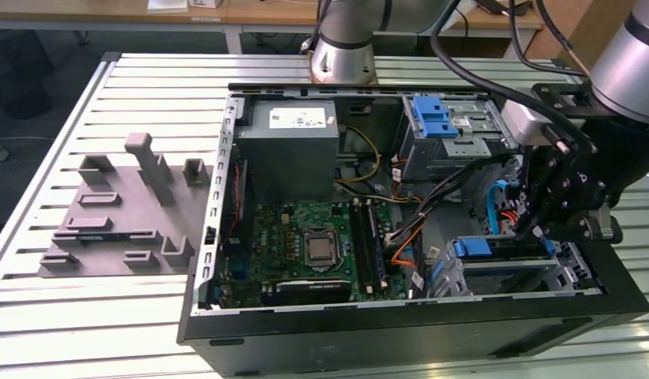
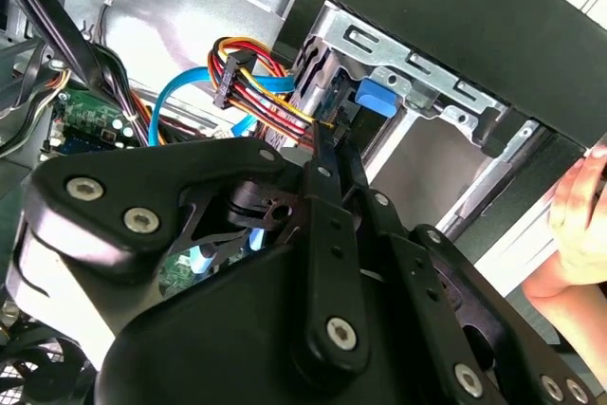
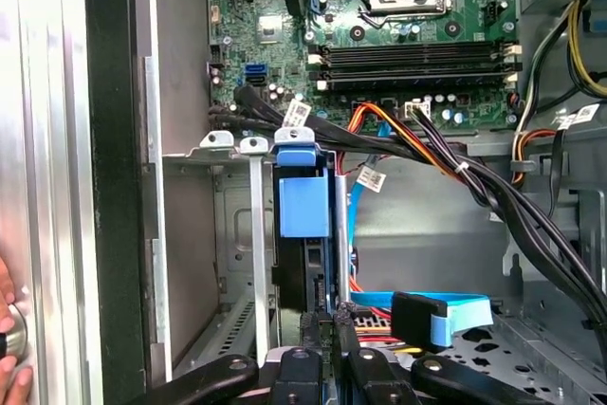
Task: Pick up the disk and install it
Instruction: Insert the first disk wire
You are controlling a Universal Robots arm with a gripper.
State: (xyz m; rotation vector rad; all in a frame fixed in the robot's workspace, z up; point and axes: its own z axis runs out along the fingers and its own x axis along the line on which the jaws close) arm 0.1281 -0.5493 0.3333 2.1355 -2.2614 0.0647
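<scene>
The disk [image 3: 303,263] stands on edge in the metal drive cage [image 3: 237,234] in the corner of the open computer case. Its blue carrier tab [image 3: 304,204] faces the motherboard. In the exterior view the disk [image 1: 495,251] sits low at the case's right side, under my gripper [image 1: 531,234]. In both wrist views my gripper [image 3: 327,322] [image 2: 332,139] has its black fingers pinched almost together on the disk's near edge, beside the carrier rail. The disk's lower part is hidden inside the cage.
A bundle of coloured power wires [image 3: 417,144] and a blue data cable [image 3: 446,310] run right beside the cage. The grey power supply [image 1: 293,146], motherboard [image 1: 314,245] and an upper bay with a blue bracket [image 1: 438,118] share the case. A hand [image 2: 580,225] rests outside the case wall.
</scene>
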